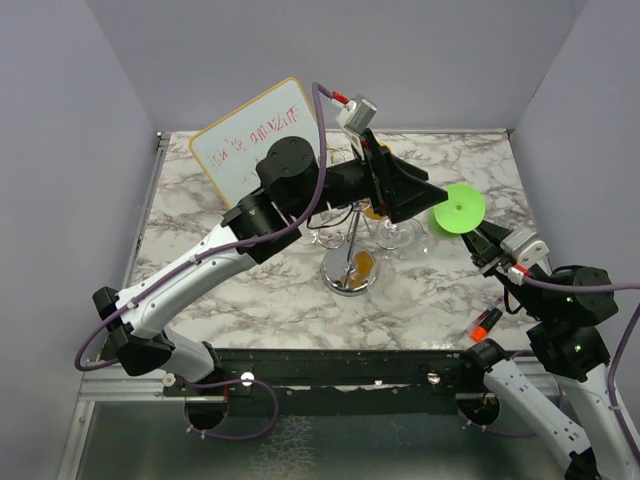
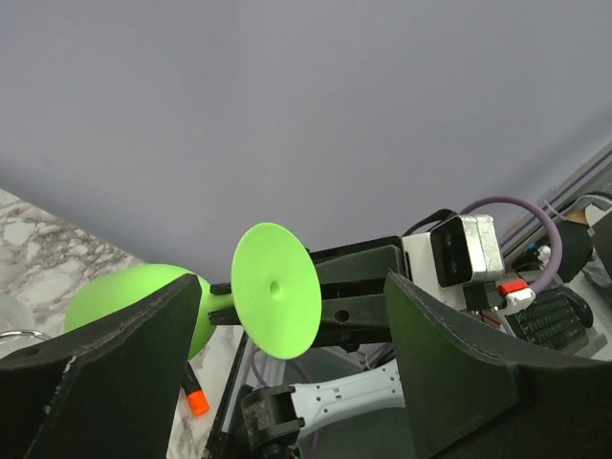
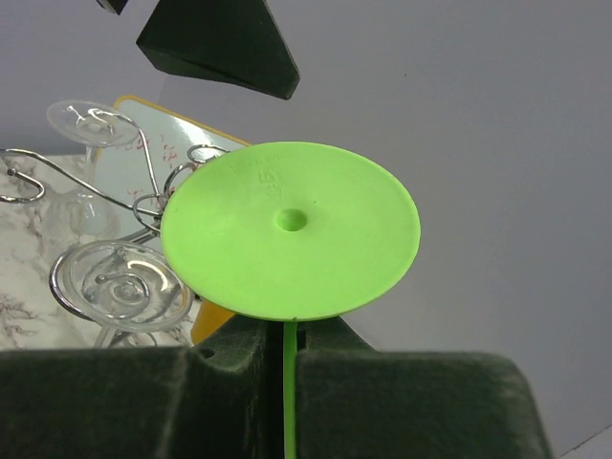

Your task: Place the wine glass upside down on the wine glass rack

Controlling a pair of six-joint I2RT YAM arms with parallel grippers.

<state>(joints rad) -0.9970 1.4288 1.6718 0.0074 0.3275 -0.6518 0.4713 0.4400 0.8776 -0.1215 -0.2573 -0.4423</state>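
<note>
The wine glass [image 1: 459, 209] is bright green and lies on its side in the air, right of the rack. My right gripper [image 3: 290, 368] is shut on its thin stem [image 3: 290, 402], just behind the round foot [image 3: 290, 229]. From the left wrist I see the foot [image 2: 275, 303] facing me, with the bowl [image 2: 134, 296] behind it. My left gripper [image 2: 287, 378] is open, its fingers [image 2: 459, 363] wide on either side, apart from the foot. The chrome wine glass rack [image 1: 349, 262] stands mid-table under the left arm, its scrolled arms [image 3: 96, 182] partly hidden.
Clear glasses [image 3: 120, 287] hang upside down on the rack's arms. A small whiteboard [image 1: 255, 140] with red writing leans at the back left. An orange-tipped marker [image 2: 195, 400] lies near the table's front right edge. Grey walls close in three sides.
</note>
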